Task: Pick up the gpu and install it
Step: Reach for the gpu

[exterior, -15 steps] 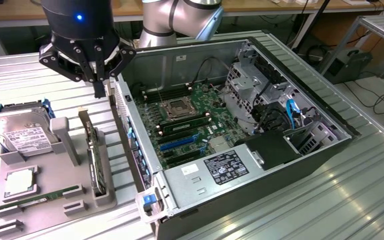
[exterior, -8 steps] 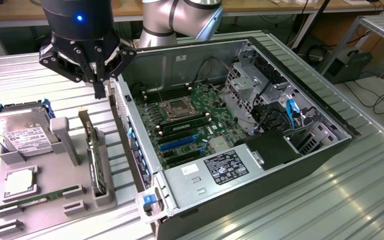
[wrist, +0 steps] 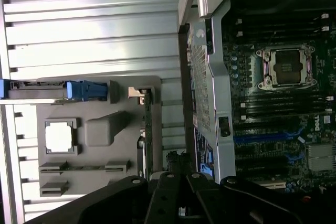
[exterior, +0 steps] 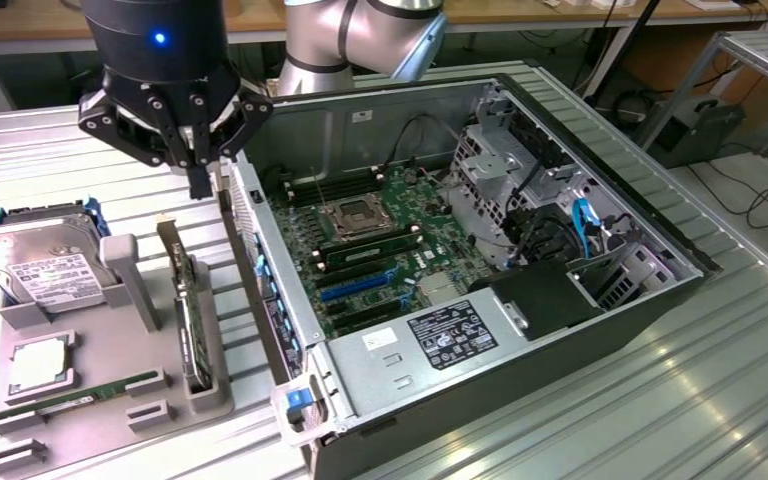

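Observation:
The gpu [exterior: 187,310] is a thin dark card standing on edge in a slot of the grey holder [exterior: 137,345], beside the open computer case [exterior: 651,300]. In the wrist view the gpu [wrist: 147,129] shows edge-on, right next to the case wall. My gripper [exterior: 201,178] hangs above the far end of the card, clear of it, with its fingers shut together and nothing between them. The motherboard [exterior: 371,250] lies open inside the case, with blue expansion slots [exterior: 357,285] near its middle.
The grey holder also carries a silver hard drive [exterior: 44,265] with blue clips, a processor chip [exterior: 40,365] and a green memory stick [exterior: 77,398]. The case's metal side wall [exterior: 257,260] rises just beside the card. Ribbed metal tabletop [exterior: 704,400] surrounds everything.

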Action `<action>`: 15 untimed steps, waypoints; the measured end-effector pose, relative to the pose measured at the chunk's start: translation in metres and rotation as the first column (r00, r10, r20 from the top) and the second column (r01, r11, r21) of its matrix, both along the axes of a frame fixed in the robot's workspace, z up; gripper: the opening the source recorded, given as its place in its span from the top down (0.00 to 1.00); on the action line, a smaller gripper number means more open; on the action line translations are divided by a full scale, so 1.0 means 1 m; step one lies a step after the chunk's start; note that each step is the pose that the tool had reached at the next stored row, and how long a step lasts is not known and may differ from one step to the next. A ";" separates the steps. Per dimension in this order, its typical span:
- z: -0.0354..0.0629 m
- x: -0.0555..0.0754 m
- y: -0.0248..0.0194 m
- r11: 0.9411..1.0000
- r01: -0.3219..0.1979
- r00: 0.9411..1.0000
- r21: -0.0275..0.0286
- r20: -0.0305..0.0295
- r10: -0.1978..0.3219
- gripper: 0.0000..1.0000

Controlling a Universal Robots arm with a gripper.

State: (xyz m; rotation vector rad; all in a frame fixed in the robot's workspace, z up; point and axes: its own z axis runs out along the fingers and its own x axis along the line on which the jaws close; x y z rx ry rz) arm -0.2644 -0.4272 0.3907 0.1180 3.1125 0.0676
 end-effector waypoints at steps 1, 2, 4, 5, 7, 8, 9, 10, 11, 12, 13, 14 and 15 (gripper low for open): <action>0.0000 0.000 -0.0002 1.000 0.000 1.000 0.000 0.000 0.000 0.89; 0.0000 0.000 -0.0004 1.000 0.000 1.000 0.000 0.000 0.000 0.89; 0.0000 0.000 -0.0007 1.000 0.000 1.000 0.000 0.000 0.000 0.89; -0.0001 0.000 -0.0009 1.000 0.000 1.000 0.000 0.000 0.000 0.89; -0.0001 0.000 -0.0014 1.000 0.000 1.000 0.000 0.000 0.000 0.89; -0.0001 0.000 -0.0016 1.000 0.000 1.000 0.000 0.000 0.000 0.89; -0.0001 0.000 -0.0018 1.000 0.000 1.000 0.000 0.000 0.000 0.89; -0.0002 0.000 -0.0025 1.000 0.000 1.000 0.000 0.000 0.000 0.89; -0.0002 0.000 -0.0031 1.000 0.000 1.000 0.000 0.000 0.000 0.89; -0.0002 0.000 -0.0033 1.000 0.000 1.000 0.000 0.000 0.000 0.89; -0.0002 0.000 -0.0035 1.000 0.000 1.000 0.000 0.000 0.000 0.89; -0.0002 0.000 -0.0037 1.000 0.000 1.000 0.000 0.000 0.000 0.89; -0.0003 0.000 -0.0039 1.000 0.000 1.000 0.000 0.000 0.000 0.89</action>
